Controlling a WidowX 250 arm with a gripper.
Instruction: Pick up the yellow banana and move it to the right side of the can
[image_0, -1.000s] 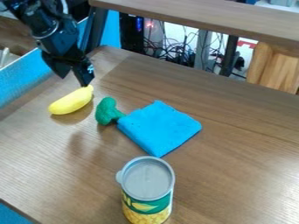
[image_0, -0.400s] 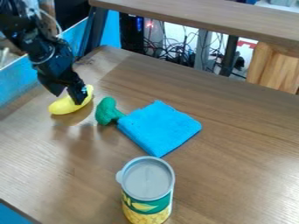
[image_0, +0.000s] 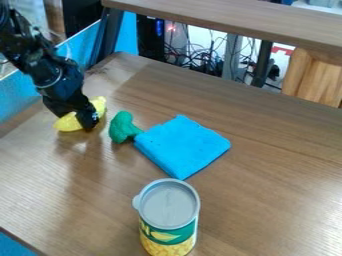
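Beside the broccoli (image_0: 122, 127), we're risking the banana (image_0: 67, 123) rolling under off-centre pressure; whether the gripper (image_0: 81, 119) is gaping, we cannot tell

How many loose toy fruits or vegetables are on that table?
2: a yellow banana, partly covered by the black claw, and a green broccoli beside the blue cloth. Something small could be hidden behind the claw.

In front of me: brown wood-grain tabletop (image_0: 267, 185), light glare on it. Raised wooden shelf (image_0: 227, 19) along the far side, dark metal post (image_0: 262, 64) under it. Behind, tangled cables (image_0: 200, 60), black computer tower (image_0: 150, 37) with blue light, pale wooden furniture (image_0: 314, 77) at right.
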